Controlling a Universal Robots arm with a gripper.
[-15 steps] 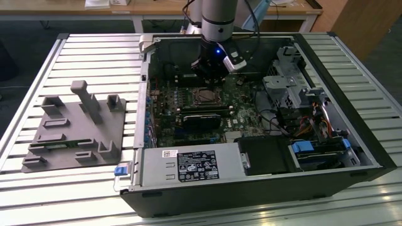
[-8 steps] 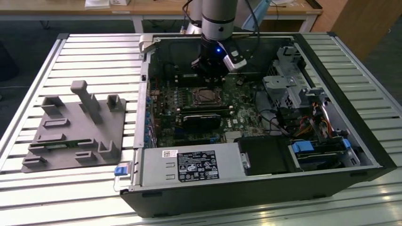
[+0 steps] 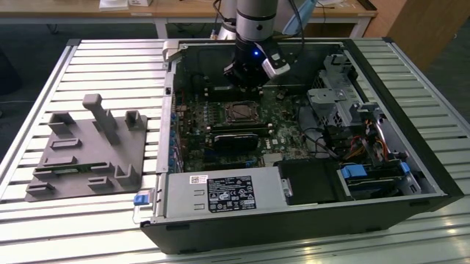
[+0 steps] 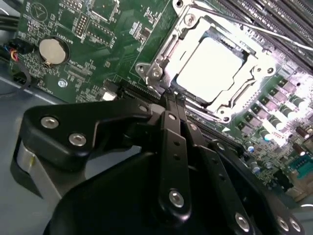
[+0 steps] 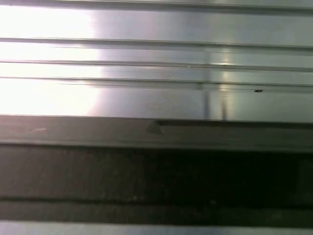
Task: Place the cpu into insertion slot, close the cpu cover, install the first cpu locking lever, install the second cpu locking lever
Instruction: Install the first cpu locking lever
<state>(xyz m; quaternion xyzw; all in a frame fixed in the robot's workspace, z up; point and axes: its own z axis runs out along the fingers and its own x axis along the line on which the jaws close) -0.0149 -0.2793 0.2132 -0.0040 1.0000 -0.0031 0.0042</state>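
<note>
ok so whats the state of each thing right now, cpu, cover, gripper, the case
cpu: seated flat in the insertion slot, silver top showing
cpu cover: down around the chip, framing it
gripper: fingers together, holding nothing, tips just beside the socket's edge
computer case: lying on its side, side panel off, board exposed
coin cell: seated in its holder on the board
grey fixture block: flat on the table, at the exterior view's left
</note>
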